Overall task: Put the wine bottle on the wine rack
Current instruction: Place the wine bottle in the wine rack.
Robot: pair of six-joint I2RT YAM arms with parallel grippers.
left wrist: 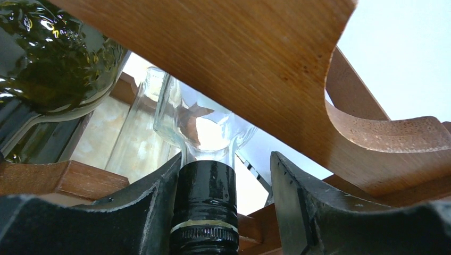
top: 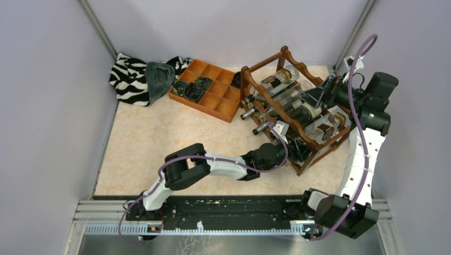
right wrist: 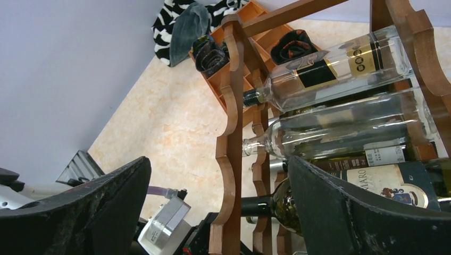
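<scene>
The reddish-brown wine rack (top: 264,60) stands at the right of the table with several bottles lying in it. My left gripper (top: 298,151) is at the rack's near low end, partly hidden under it. In the left wrist view its jaws (left wrist: 226,156) stand apart round the black-capped neck (left wrist: 205,196) of a clear glass wine bottle (left wrist: 205,125) that lies under a wavy rail (left wrist: 255,69). The cap touches the left finger (left wrist: 154,202); a gap shows at the right finger (left wrist: 298,202). My right gripper (top: 319,94) hovers over the rack, wide open and empty (right wrist: 218,159).
A dark green bottle (left wrist: 53,58) lies beside the clear one. A labelled clear bottle (right wrist: 330,66) fills an upper tier. An orange-brown compartment tray (top: 210,90) and a zebra-striped cloth (top: 130,77) lie at the back left. Walls close in on three sides.
</scene>
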